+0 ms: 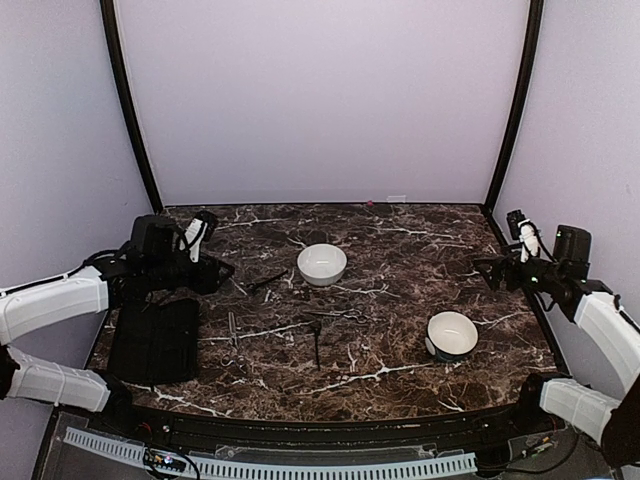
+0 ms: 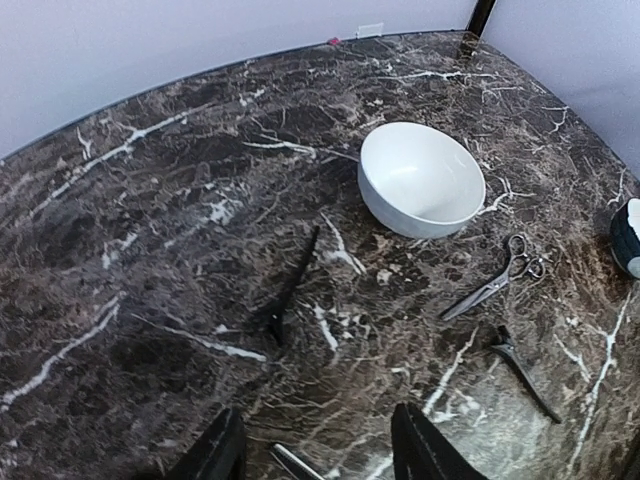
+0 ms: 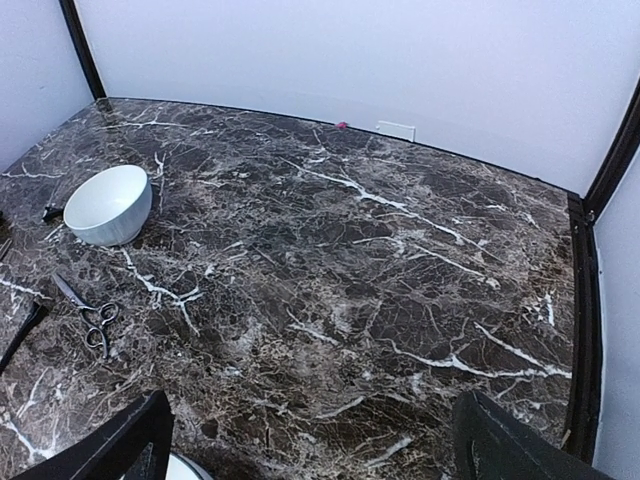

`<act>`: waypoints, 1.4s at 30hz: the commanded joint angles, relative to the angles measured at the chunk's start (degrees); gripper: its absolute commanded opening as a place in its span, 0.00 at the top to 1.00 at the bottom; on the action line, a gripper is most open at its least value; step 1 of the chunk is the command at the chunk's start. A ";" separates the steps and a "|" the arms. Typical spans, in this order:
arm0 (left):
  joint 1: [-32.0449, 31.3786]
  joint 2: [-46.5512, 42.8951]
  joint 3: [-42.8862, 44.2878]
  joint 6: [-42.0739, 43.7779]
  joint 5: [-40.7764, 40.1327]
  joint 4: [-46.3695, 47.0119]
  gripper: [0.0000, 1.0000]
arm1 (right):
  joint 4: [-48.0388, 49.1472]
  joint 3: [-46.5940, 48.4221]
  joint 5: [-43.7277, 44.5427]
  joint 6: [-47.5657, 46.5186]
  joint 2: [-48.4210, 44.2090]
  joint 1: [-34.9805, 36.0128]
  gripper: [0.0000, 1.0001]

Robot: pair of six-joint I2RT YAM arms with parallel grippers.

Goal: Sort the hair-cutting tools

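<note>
Left gripper [image 2: 318, 420]: jaws half-spread, grasping nothing. Black comb stick [image 2: 292, 285] lies flat at their 12 o'clock, about 8 o'clock of the white bowl [image 2: 420, 180], long axis 1-to-7 o'clock. Right gripper [image 3: 310, 420]: jaws released wide, well apart. Left arm nearer.

Surface [image 1: 420, 250]: dark brown marble, veined white. On it lay a flat black case [image 1: 155, 340] at the left edge, a white bowl [image 1: 322, 264] mid-rear and a second bowl [image 1: 452, 334] at right. Between them, apart, lay silver scissors [image 1: 343, 316], a black comb stick [image 1: 266, 283], a black clip [image 1: 316, 345] and a slim silver tool [image 1: 232, 328].

Brown white-veined marble table [image 2: 150, 250], white bowl [image 2: 420, 180], silver scissors [image 2: 488, 290], black comb [image 2: 297, 280]
</note>
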 commanded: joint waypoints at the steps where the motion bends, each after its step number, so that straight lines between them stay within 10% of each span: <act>1: -1.96 2.32 9.70 -9.98 -3.66 -14.49 0.45 | 0.12 0.91 -3.22 -2.22 0.56 -0.38 0.03; 10: -2.29 9.92 23.11 -25.93 -14.59 -44.22 0.37 | -11.65 13.39 4.96 -6.12 7.01 6.65 0.07; 31: -1.61 22.67 15.89 -30.69 -10.92 -40.53 0.71 | -22.55 25.54 7.42 -10.04 22.61 25.01 0.07; 42: -4.27 28.06 20.25 -29.33 -8.69 -40.11 0.68 | -21.78 21.87 7.23 -10.39 18.01 25.34 0.07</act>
